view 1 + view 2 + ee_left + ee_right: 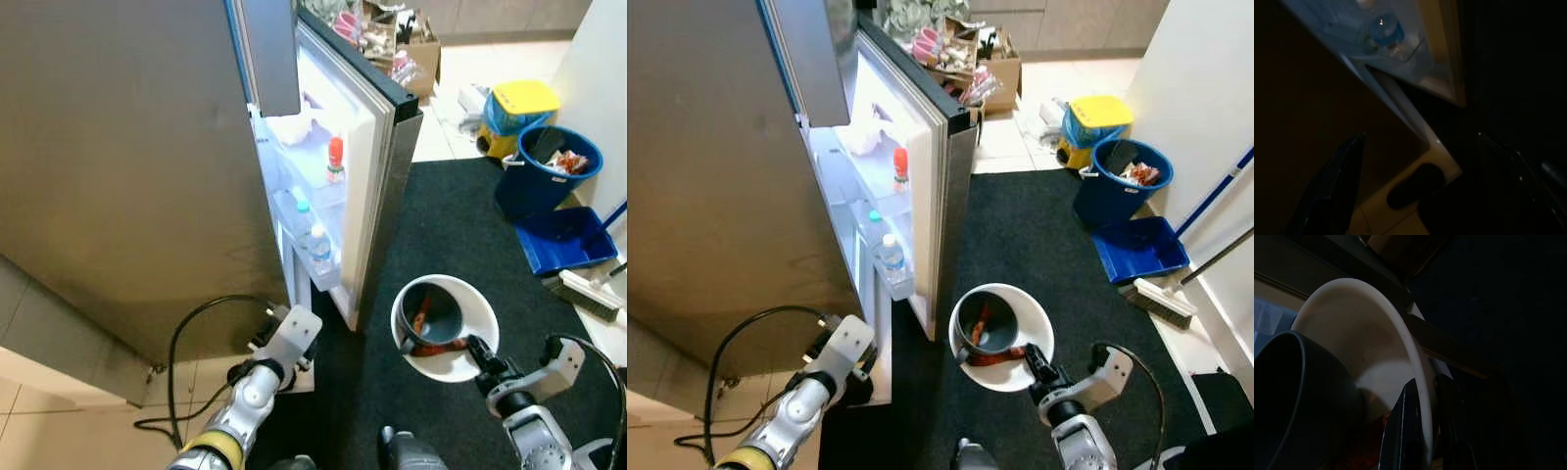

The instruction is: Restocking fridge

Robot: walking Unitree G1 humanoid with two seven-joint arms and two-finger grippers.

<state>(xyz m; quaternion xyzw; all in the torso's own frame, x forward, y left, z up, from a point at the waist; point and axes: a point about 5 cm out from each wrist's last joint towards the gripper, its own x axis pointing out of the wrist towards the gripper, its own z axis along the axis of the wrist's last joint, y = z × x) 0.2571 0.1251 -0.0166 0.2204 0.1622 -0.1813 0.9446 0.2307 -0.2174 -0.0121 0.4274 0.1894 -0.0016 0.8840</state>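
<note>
Up close, the right end effector (pixel 1422 431) pinches the white plate's (pixel 1356 333) rim — grey cup (pixel 431 313) aboard (left spread).

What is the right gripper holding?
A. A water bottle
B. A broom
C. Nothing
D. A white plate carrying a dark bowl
D: the right gripper pinches the rim of the white plate, with the dark bowl sitting on it.

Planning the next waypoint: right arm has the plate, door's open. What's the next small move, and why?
Probably carry the white plate forward toward the open fridge door. The right gripper pinches its rim, with a dark bowl on it, over the black mat, short of the shelves. The left gripper is open and free.
</note>
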